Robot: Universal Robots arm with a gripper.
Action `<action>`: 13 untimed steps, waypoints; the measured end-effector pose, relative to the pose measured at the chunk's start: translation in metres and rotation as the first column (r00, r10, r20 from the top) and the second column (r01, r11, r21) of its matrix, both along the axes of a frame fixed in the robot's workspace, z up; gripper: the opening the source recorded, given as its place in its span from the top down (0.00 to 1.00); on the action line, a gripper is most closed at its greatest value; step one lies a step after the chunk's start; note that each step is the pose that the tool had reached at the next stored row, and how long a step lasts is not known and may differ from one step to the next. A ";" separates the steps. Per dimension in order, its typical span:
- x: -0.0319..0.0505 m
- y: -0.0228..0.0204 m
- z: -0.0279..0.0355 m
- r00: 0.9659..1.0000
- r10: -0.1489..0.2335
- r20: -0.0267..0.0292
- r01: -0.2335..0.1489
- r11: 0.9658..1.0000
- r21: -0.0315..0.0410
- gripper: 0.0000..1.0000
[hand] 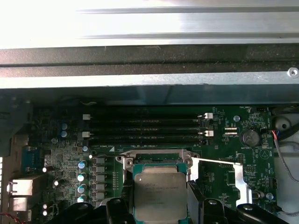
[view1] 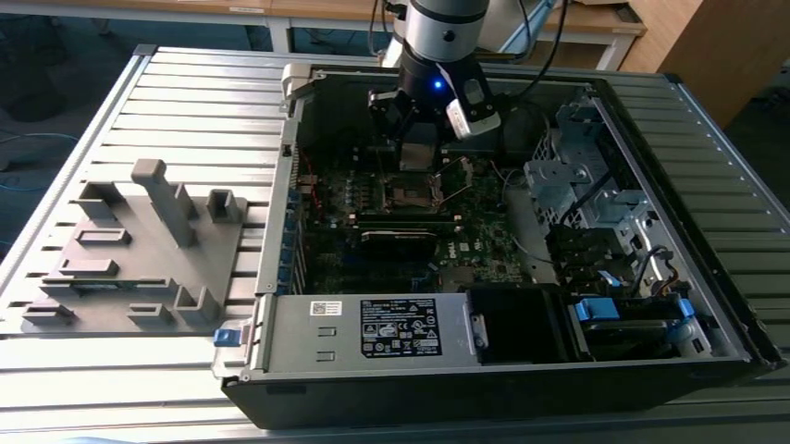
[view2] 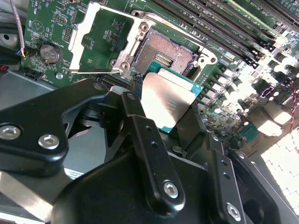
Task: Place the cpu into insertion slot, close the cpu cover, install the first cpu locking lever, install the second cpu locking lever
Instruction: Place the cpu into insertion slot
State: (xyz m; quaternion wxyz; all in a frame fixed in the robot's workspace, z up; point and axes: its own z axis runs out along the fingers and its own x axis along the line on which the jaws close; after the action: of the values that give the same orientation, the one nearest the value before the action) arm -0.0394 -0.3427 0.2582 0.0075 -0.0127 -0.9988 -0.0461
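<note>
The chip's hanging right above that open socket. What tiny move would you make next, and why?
Probably ease the chip straight down: the fingers grip it just over the open socket, and the cover is swung aside.

The cpu (view2: pixel 167 98) has a dull silver-grey metal top. Near it, the cpu cover (view2: pixel 126 46) is bright, shiny metal, and the insertion slot (view2: pixel 163 53) is matt dark inside a silvery metal rim.

Grey fixture (view1: pixel 129 268) beside open computer case (view1: pixel 494 393) — slatted table (view1: pixel 185 102) beneath.
</note>
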 end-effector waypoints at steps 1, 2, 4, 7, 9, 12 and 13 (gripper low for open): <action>0.0000 0.0000 0.0000 1.000 0.000 0.000 0.000 1.000 0.000 0.46; 0.0000 0.0000 0.0000 1.000 0.000 0.000 0.000 1.000 0.000 0.46; 0.0000 0.0000 0.0000 1.000 0.000 0.000 0.000 1.000 0.000 0.46; 0.0000 0.0001 -0.0013 1.000 0.000 0.000 0.000 1.000 0.001 0.46; 0.0000 0.0000 -0.0031 1.000 0.000 0.000 0.000 1.000 0.001 0.46; 0.0000 0.0000 -0.0067 1.000 0.000 0.000 0.000 1.000 0.001 0.46; 0.0000 0.0000 -0.0078 1.000 0.000 0.001 0.000 1.000 0.001 0.46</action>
State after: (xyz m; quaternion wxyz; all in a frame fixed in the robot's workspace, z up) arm -0.0393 -0.3427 0.2504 0.0071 -0.0126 -0.9988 -0.0464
